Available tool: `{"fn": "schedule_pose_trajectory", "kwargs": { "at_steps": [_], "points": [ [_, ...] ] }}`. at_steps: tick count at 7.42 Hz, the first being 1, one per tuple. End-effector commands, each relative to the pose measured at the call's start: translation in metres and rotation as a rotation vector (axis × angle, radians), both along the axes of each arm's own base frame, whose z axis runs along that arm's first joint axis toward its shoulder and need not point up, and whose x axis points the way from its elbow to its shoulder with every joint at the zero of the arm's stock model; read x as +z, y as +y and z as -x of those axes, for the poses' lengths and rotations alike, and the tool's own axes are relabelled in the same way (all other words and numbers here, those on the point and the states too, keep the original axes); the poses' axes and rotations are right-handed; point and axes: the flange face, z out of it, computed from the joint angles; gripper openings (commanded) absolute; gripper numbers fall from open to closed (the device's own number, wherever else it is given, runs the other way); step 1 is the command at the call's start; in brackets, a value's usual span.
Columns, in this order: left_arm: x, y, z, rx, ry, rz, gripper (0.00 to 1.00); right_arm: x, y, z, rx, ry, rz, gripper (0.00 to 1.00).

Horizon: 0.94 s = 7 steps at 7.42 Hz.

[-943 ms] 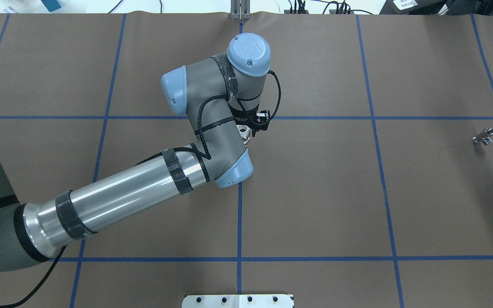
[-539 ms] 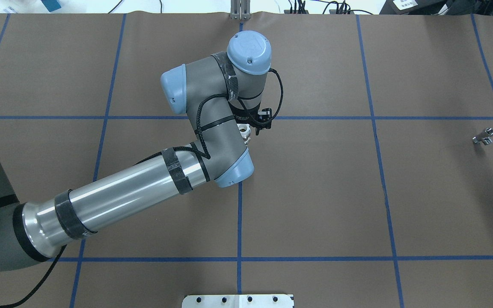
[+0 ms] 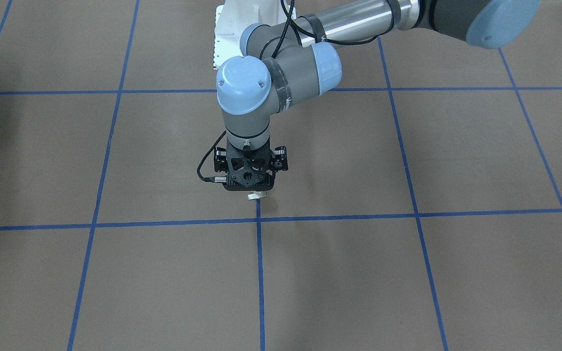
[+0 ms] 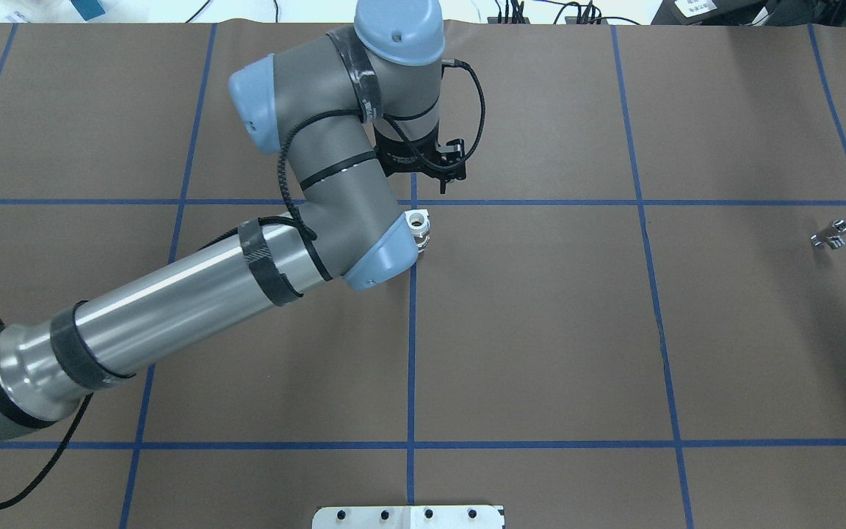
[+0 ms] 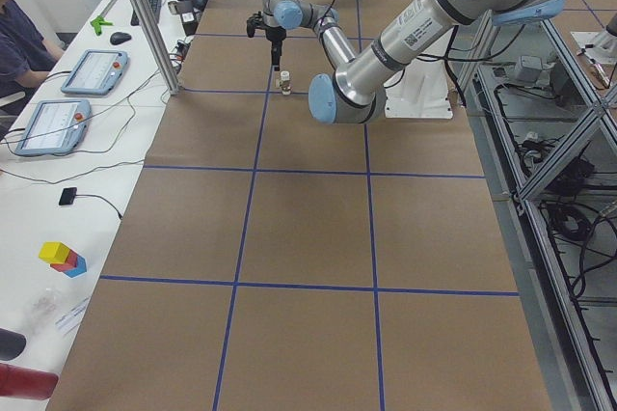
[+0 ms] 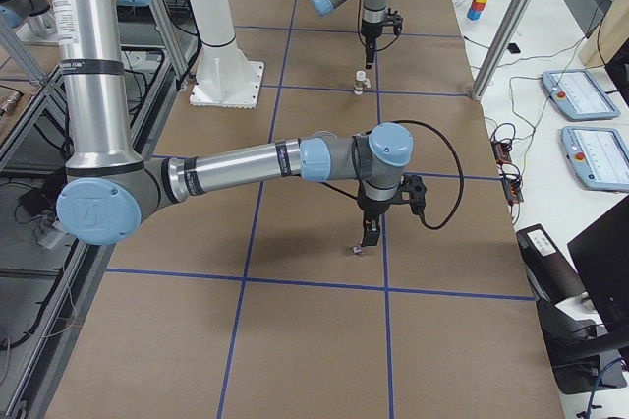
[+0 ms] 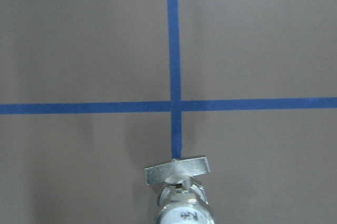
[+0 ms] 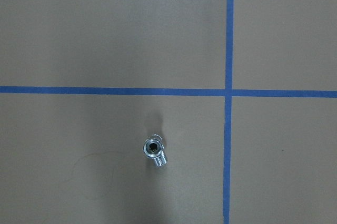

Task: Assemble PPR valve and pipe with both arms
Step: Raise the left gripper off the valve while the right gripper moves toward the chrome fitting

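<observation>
**Front-facing view.** The left gripper (image 3: 250, 181) hangs fingers-down over the table (image 3: 408, 273). Its body hides the fingers, so their spacing cannot be told. The PPR valve (image 3: 257, 195) shows only as a pale lever at the gripper's 6 o'clock.

**Overhead view.** The valve stands upright on the table, white collar up. It is apart from the gripper, at the gripper's 6 o'clock, so that hand holds nothing. The pipe (image 4: 829, 236) lies on the table well apart, at the valve's 3 o'clock.

**Left-end view.** A clear gap separates the left fingertips from the valve top.

**Right-end view.** The right gripper (image 6: 370, 232) hangs well above the pipe, not touching it. Whether this hand is spread or clenched cannot be told.

**Left wrist view.** The valve sits at the 6 o'clock edge, with its lever spanning 9 to 3 across the blue tape line (image 7: 174, 50).

**Right wrist view.** The pipe lies just below centre, dark bore up and threaded stub toward 5 o'clock. No fingers show.

**Handling.**
- Both parts should be light and rigid, with smooth metal that is likely slippery.
- The valve rests on a narrow end and would tip easily. Grip it across the metal middle, below the collar and clear of the lever.
- Grip the pipe across its body, leaving the mating end exposed.
</observation>
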Motion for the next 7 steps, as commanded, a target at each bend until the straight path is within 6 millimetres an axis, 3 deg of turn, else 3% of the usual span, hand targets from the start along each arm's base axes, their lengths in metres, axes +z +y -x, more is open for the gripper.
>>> {"fn": "schedule_pose_trajectory", "kwargs": {
  "at_steps": [1, 2, 3, 7],
  "points": [
    [0.057, 0.015, 0.1, 0.025, -0.002, -0.074, 0.99, -0.004, -0.003, 0.035, -0.065, 0.019, -0.11, 1.0],
    [0.076, 0.017, 0.131, 0.05, -0.028, -0.11, 0.99, 0.003, -0.003, 0.042, -0.078, 0.012, -0.127, 1.0],
    [0.087, 0.019, 0.137, 0.06, -0.037, -0.117, 0.99, 0.017, -0.004, 0.043, -0.079, 0.013, -0.103, 0.99],
    [0.088, 0.019, 0.136, 0.063, -0.037, -0.118, 0.99, 0.09, -0.017, 0.074, -0.102, -0.009, -0.171, 0.99]
  ]
}}
